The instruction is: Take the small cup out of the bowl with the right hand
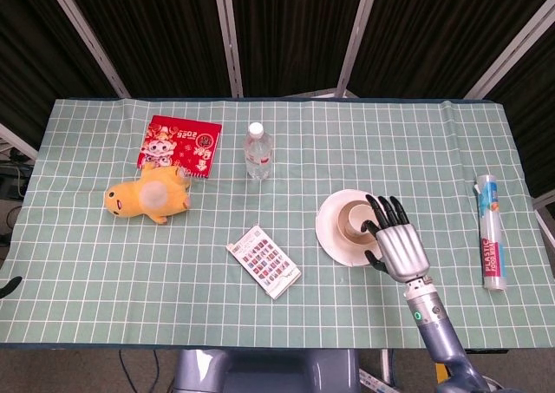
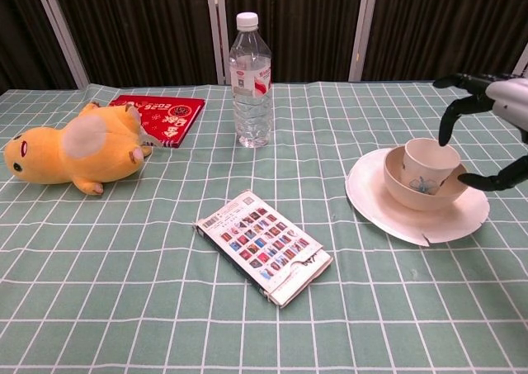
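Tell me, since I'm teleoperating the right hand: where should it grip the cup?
Probably by the rim of the cup, from above: it stands upright in the bowl, whose wall hides its lower part. The right hand hovers over it, fingers apart.

This looks like a robot test or recording room rather than a home. The table [image 1: 347,124] wears a green checked cloth and stands before black corrugated panels [image 1: 286,29] held in pale metal framing [image 1: 227,33], with cables and gear on the floor at the left edge [image 1: 10,180]. Unrelated props are scattered over it: a yellow plush toy [image 1: 149,196], a water bottle [image 1: 257,152], a red booklet [image 1: 180,146].
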